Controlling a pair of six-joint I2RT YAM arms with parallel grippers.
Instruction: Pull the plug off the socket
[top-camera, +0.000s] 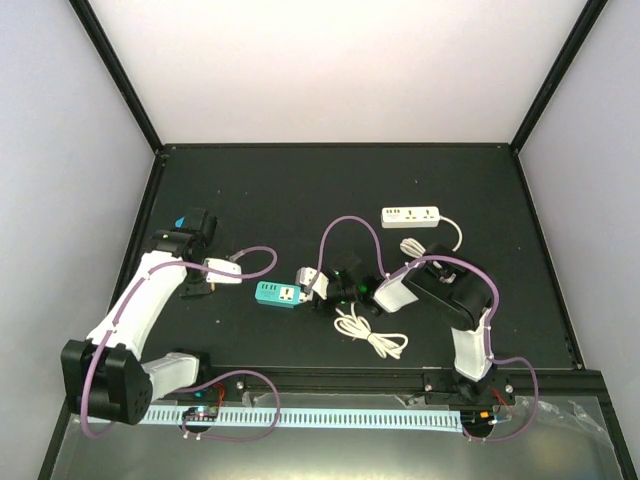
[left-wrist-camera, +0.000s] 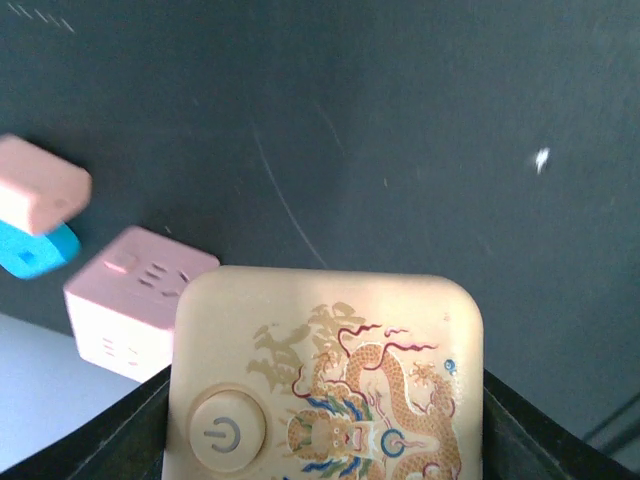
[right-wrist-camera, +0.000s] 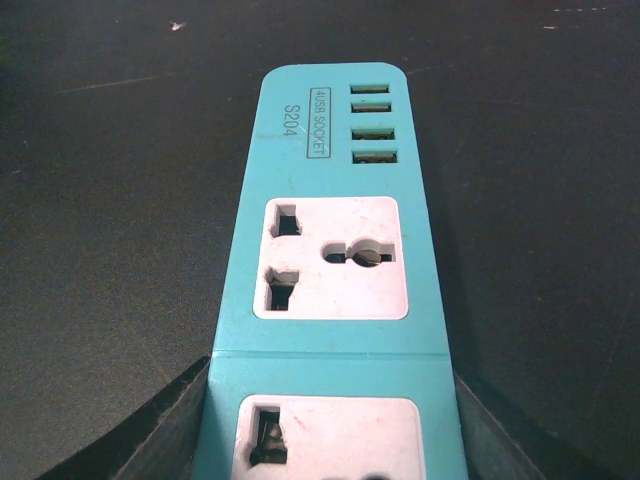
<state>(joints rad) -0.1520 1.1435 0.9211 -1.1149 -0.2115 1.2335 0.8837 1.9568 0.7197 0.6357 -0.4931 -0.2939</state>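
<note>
My right gripper (right-wrist-camera: 330, 410) is shut on a teal power strip (right-wrist-camera: 325, 260) and grips its long sides. The strip's two visible sockets and its USB ports hold no plug. In the top view the strip (top-camera: 279, 294) lies left of the right gripper (top-camera: 325, 286), with a small white block (top-camera: 311, 278) at its near end; I cannot tell if this is a plug. My left gripper (left-wrist-camera: 325, 410) is shut on a cream cube socket (left-wrist-camera: 330, 370) with a dragon print and a power button. It does not show in the top view (top-camera: 222, 268).
A white power strip (top-camera: 411, 215) with its cable lies at the back right. A coiled white cable (top-camera: 371, 336) lies near the right arm. A pink cube socket (left-wrist-camera: 130, 305) and a pink and blue piece (left-wrist-camera: 40, 210) sit left of the cream cube.
</note>
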